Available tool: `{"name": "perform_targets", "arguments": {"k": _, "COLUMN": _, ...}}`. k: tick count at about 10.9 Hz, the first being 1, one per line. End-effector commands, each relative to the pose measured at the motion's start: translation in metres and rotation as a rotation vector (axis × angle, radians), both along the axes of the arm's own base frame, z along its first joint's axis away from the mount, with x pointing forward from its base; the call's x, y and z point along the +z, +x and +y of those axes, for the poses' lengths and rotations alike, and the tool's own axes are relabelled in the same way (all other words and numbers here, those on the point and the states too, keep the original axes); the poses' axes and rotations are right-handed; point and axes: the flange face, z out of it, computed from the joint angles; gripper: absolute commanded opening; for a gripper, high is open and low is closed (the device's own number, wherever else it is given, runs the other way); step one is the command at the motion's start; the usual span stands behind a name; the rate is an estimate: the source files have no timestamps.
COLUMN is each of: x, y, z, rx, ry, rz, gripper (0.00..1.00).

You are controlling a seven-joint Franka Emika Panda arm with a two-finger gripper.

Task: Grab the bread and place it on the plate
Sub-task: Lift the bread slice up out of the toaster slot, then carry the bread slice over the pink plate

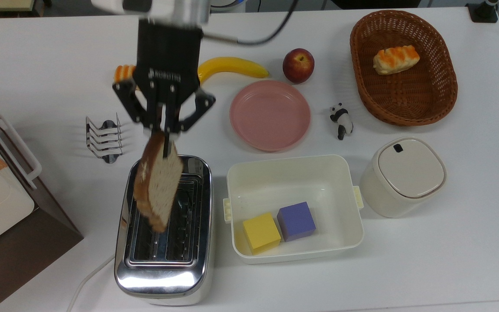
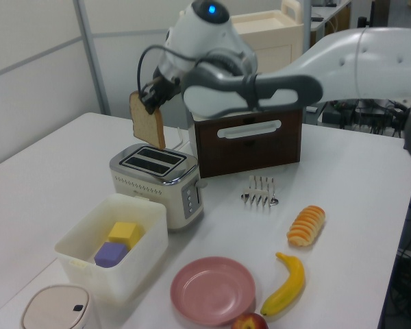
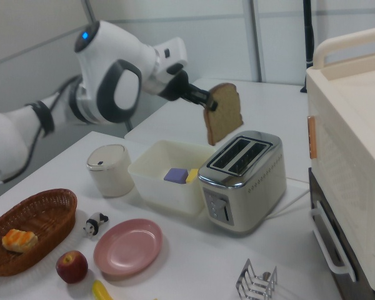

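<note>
My gripper (image 1: 163, 131) (image 2: 151, 104) (image 3: 210, 104) is shut on the top edge of the bread (image 1: 157, 184) (image 2: 148, 124) (image 3: 222, 113), a brown toast slice. The slice hangs upright in the air above the chrome toaster (image 1: 163, 236) (image 2: 159, 181) (image 3: 242, 179), clear of its slots. The round pink plate (image 1: 270, 115) (image 2: 212, 288) (image 3: 127, 246) lies bare on the table, to the right of the gripper in the top view.
A white tub (image 1: 293, 206) with a yellow and a purple cube sits right of the toaster in the top view. A toast rack (image 1: 104, 138), striped roll (image 2: 306, 225), banana (image 1: 231, 67), apple (image 1: 298, 65), panda figure (image 1: 341, 120), wicker basket (image 1: 403, 69) and lidded canister (image 1: 402, 175) surround the plate.
</note>
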Motion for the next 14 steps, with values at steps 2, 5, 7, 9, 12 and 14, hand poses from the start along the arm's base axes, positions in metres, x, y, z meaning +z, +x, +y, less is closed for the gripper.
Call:
{"name": "perform_targets", "arguments": {"k": 2, "x": -0.013, "y": -0.046, "z": 0.006, "rx": 0.100, "ry": 0.155, "rz": 0.351, "gripper": 0.00}}
{"name": "perform_targets", "arguments": {"k": 5, "x": -0.020, "y": -0.083, "z": 0.015, "rx": 0.306, "ry": 0.198, "rz": 0.620, "gripper": 0.00}}
{"name": "perform_targets", "arguments": {"k": 7, "x": -0.042, "y": -0.087, "z": 0.039, "rx": 0.352, "ry": 0.200, "rz": 0.717, "gripper": 0.00}}
{"name": "perform_targets", "arguments": {"k": 9, "x": -0.073, "y": -0.083, "z": 0.066, "rx": 0.384, "ry": 0.215, "rz": 0.781, "gripper": 0.00}}
{"name": "perform_targets", "arguments": {"k": 12, "x": -0.120, "y": -0.074, "z": 0.110, "rx": 0.398, "ry": 0.324, "rz": 0.856, "gripper": 0.00}}
{"name": "perform_targets", "arguments": {"k": 14, "x": -0.146, "y": -0.073, "z": 0.135, "rx": 0.397, "ry": 0.317, "rz": 0.903, "gripper": 0.00}}
